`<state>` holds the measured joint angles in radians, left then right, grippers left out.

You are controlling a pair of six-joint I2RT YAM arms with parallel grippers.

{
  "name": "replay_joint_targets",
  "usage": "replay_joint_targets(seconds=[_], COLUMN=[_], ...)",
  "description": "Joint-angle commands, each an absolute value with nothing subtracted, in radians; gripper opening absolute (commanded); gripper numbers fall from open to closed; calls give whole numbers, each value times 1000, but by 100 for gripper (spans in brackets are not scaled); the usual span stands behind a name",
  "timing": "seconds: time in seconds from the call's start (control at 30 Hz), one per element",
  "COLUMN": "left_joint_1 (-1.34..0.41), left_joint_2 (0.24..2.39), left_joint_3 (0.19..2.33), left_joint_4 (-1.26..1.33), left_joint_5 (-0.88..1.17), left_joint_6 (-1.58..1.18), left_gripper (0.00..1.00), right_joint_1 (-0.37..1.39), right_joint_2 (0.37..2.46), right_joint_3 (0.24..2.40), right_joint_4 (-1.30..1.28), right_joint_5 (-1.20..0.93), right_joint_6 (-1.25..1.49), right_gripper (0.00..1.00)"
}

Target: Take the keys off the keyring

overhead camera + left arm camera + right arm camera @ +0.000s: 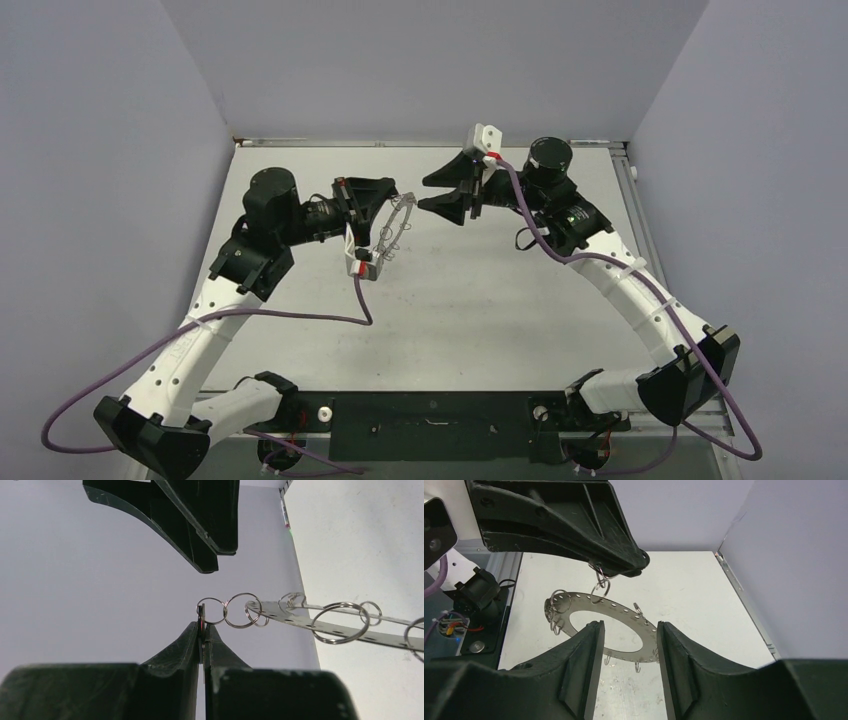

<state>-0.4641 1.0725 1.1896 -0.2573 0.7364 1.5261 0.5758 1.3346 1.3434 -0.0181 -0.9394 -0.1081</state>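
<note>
In the left wrist view the left gripper [202,631] is closed at its tips on one of the keys [201,616], a thin small metal piece standing up between the fingers. From it a short chain of small wire rings [240,611] goes toward 3 o'clock to the keyring [296,621], a flat grey band with little holes that hangs tilted above the table [480,300]. Farther on, at 3 o'clock from the left gripper in the top view, the right gripper [424,193] has its jaws apart and holds nothing, near the keyring but not touching it.
</note>
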Motion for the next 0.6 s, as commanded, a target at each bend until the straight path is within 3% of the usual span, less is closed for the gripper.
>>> replay_joint_targets(seconds=[0.0, 0.57], left_joint_1=[-469, -469], left_joint_2=[1037, 1037], left_joint_3=[1188, 1149], left_joint_4=[-152, -82], left_joint_5=[797, 837], left_joint_6=[1524, 1578], left_gripper=[0, 0], right_joint_1=[539, 534], right_joint_2=[1309, 1378], right_joint_3=[1370, 1410], right_joint_4=[65, 112], right_joint_5=[-1070, -1198], right_joint_6=[-67, -1], right_gripper=[43, 33])
